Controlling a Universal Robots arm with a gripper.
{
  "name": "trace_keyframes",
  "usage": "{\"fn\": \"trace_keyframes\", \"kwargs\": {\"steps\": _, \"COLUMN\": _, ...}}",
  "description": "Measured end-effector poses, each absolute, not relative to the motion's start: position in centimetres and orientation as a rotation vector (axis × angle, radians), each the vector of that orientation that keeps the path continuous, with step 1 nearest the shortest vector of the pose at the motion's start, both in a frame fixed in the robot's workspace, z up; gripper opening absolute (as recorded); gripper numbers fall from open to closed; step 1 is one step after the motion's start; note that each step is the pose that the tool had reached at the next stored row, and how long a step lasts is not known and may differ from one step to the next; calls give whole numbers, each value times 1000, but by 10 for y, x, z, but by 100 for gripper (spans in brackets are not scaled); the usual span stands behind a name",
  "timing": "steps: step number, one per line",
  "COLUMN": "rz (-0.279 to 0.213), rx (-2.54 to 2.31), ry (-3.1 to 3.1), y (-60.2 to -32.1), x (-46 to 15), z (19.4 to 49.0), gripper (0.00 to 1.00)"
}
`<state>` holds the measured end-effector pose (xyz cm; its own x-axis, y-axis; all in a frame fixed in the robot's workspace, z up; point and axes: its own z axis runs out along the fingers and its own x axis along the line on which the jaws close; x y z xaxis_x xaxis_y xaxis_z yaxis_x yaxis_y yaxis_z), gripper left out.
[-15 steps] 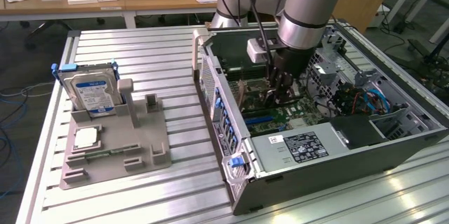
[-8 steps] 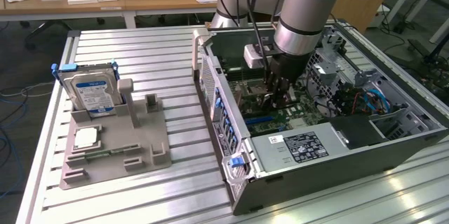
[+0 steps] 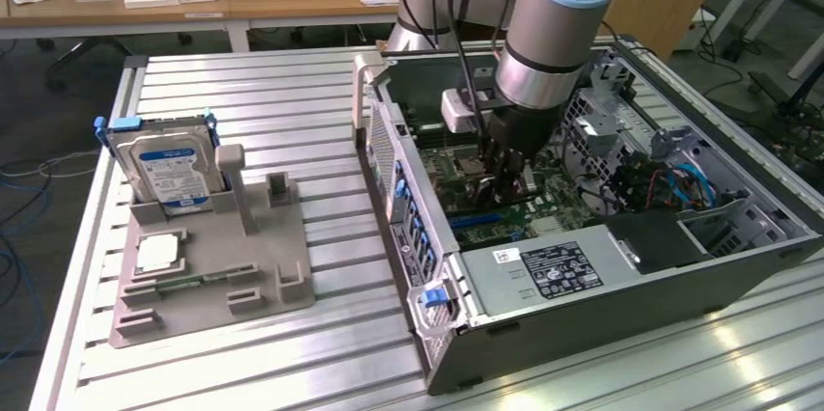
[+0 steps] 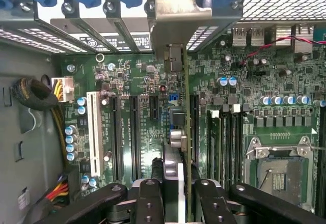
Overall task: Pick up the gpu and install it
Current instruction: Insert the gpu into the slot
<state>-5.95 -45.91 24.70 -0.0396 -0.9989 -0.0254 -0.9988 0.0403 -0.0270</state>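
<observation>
The gripper (image 4: 175, 203) holds the gpu (image 4: 186, 132) by its top edge, jaws narrow, edge-on above the motherboard (image 4: 137, 81) slots inside the case (image 3: 618, 286). The card looks light, stiff and fragile; edge grip seems safest, clear of components

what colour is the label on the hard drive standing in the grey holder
Blue and white, on the silver hard drive upright in the grey holder; best seen in the exterior view.
</observation>
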Motion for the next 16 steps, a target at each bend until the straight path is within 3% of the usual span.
{"fn": "trace_keyframes", "kwargs": {"steps": 16, "rz": -3, "rx": -2151, "ry": 2239, "y": -459, "x": -66, "z": 240, "gripper": 28}}
